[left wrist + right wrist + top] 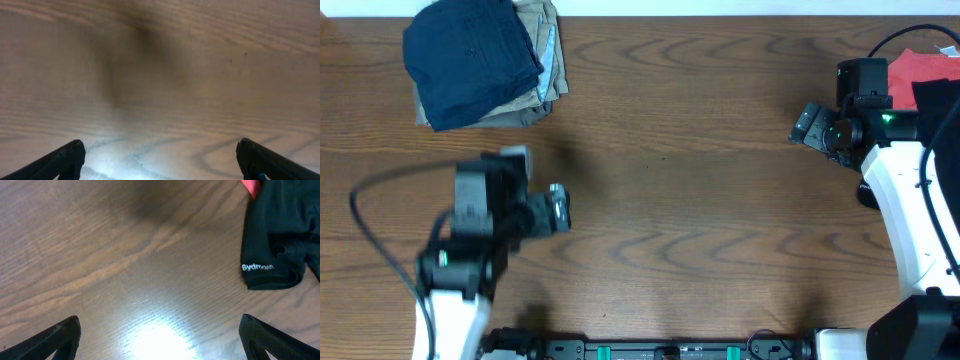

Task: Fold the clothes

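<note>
The clothes, dark navy shorts, lie folded in a compact bundle at the table's far left corner, on top of a khaki-tan garment. My left gripper hovers over bare wood well below and to the right of that pile. In the left wrist view its gripper is open, with only table between the fingertips. My right gripper is at the far right, also open and empty, over bare wood.
A black garment with white lettering lies just right of the right gripper, with a red garment beside it at the table's right edge. The wooden table stretches between the two arms.
</note>
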Robot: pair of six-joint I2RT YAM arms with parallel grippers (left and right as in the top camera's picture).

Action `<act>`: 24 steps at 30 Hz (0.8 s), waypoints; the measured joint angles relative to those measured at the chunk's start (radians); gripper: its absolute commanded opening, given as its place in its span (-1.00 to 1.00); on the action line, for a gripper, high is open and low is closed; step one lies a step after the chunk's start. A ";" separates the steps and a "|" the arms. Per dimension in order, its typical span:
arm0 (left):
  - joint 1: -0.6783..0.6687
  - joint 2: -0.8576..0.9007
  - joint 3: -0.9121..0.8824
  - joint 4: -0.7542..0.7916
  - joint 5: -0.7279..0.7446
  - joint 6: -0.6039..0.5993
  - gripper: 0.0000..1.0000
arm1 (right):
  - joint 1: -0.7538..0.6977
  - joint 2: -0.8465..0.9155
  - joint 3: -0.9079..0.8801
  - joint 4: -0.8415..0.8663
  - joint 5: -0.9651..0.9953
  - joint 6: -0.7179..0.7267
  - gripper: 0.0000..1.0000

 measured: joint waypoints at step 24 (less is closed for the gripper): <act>0.000 -0.837 -0.433 0.252 -0.031 0.003 0.96 | 0.000 0.000 0.000 -0.001 0.000 0.000 0.98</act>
